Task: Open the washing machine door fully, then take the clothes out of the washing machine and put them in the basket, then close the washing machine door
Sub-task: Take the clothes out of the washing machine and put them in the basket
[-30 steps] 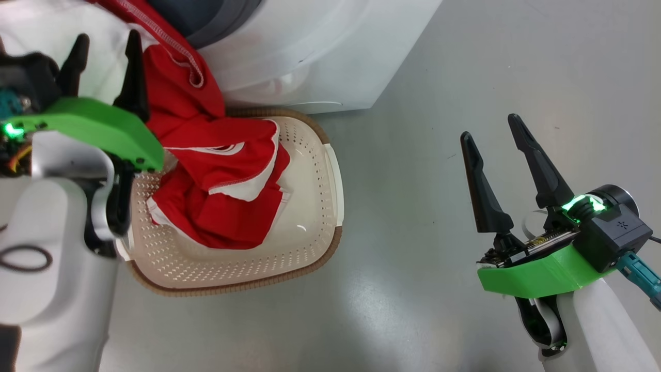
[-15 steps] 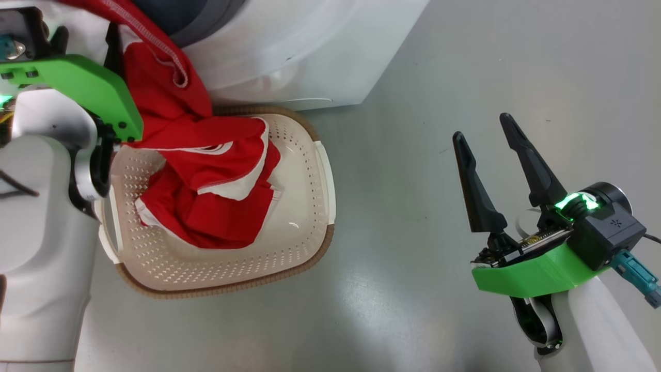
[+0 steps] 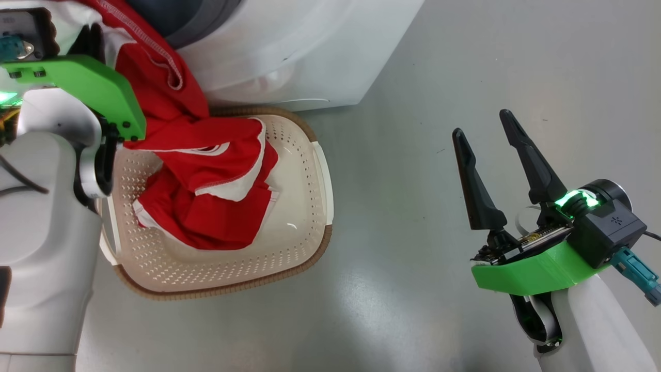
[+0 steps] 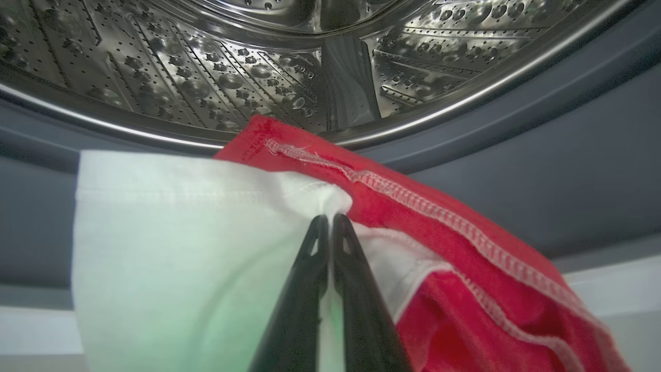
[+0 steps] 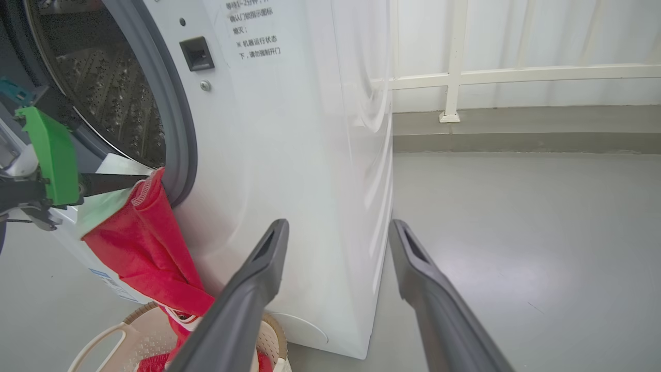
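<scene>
Head view: clothes (image 3: 206, 206) drape from washing machine (image 3: 310, 51) into basket (image 3: 310, 227); left jaws pinch them, right jaws gape empty.

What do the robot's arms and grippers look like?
Pale white forearms, bright green wrist plates. The left gripper and right gripper each have two long tapering black fingers. The right wrist carries a black block, a green light and a teal connector.

The basket (image 3: 309, 206) has its upper left corner hidden behind the left wrist and the clothes; beyond the basket, the washing machine (image 3: 310, 51) runs off the top edge.
</scene>
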Motion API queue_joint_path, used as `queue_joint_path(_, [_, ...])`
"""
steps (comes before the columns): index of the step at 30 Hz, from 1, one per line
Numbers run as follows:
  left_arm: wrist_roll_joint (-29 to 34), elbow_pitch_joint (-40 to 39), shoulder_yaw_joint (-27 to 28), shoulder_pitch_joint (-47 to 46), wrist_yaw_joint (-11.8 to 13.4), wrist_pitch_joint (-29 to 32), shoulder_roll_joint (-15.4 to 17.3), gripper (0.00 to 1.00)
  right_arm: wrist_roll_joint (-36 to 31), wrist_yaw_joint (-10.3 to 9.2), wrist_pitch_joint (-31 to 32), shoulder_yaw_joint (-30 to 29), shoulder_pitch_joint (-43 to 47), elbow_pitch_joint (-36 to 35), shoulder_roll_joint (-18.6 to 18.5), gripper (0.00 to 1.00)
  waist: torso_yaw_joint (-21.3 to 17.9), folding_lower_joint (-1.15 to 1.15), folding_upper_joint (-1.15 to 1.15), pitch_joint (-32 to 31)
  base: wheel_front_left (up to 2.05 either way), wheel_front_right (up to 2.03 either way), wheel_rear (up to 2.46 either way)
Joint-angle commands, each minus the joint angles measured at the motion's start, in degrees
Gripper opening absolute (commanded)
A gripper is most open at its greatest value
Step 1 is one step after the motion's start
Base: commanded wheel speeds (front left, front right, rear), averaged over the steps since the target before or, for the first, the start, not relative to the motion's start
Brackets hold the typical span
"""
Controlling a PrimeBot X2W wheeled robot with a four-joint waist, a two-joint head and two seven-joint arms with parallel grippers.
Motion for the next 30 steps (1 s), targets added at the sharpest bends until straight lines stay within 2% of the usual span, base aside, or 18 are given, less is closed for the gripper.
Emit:
queue_joint_path(1, [0.1, -1.8, 1.2, 0.2, -0.2, -1.5, 2.0, 0.0, 0.7, 0.26, -0.4, 1.2, 0.6, -1.1, 0.2, 1.0, 0.2, 0.0, 0.0, -0.2, 0.0, 0.0, 0.0])
queue_joint_path(10, [-1.2, -6.6, 2.2, 3.7, -1.0, -9.3, 1.4, 0.0, 0.3, 0.26, -0.4, 0.6, 1.3, -1.2, 0.2, 1.0, 1.1, 0.0, 0.0, -1.0, 0.0, 0.0, 0.0])
queue_joint_path(19, [-4.2, -19.9, 3.8, 11.9, -2.3, -14.4, 1.1, 0.0, -0.2, 0.26, -0.4, 0.2, 2.1, -1.2, 0.2, 1.0, 2.1, 0.0, 0.0, -1.7, 0.0, 0.0, 0.0])
queue_joint_path(24, [-4.9, -29.8, 4.5, 17.9, -1.4, -14.1, 1.7, 0.0, -0.2, 0.26, -0.4, 0.0, 2.2, -1.1, 0.2, 1.0, 2.5, 0.0, 0.0, -2.1, 0.0, 0.0, 0.0])
queue_joint_path(30, [-4.6, -42.3, 5.0, 25.6, 1.0, -13.3, 2.2, 0.0, -0.2, 0.26, -0.4, -0.2, 2.4, -1.1, 0.2, 1.0, 2.9, 0.0, 0.0, -2.7, 0.0, 0.0, 0.0])
